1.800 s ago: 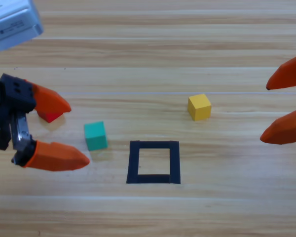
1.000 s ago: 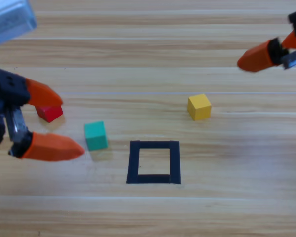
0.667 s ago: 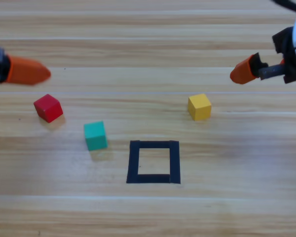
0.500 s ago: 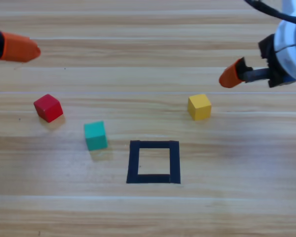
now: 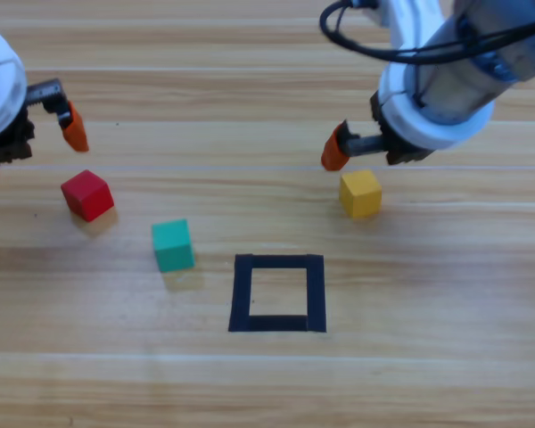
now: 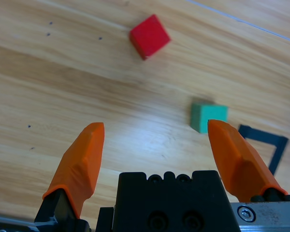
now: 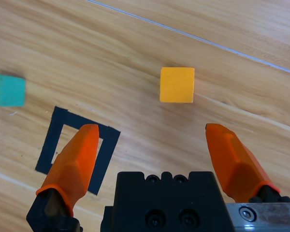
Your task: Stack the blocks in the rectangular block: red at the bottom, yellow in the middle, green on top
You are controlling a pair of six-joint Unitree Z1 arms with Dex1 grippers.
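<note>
Hovering right end effector (image 7: 152, 145) spread above yellow (image 7: 177, 85)

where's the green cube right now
In the high view the green cube sits left of the tape square, down-right of the red cube, touching neither.

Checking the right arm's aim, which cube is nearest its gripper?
The yellow cube, just below the right gripper; the red and green cubes lie far left.
</note>
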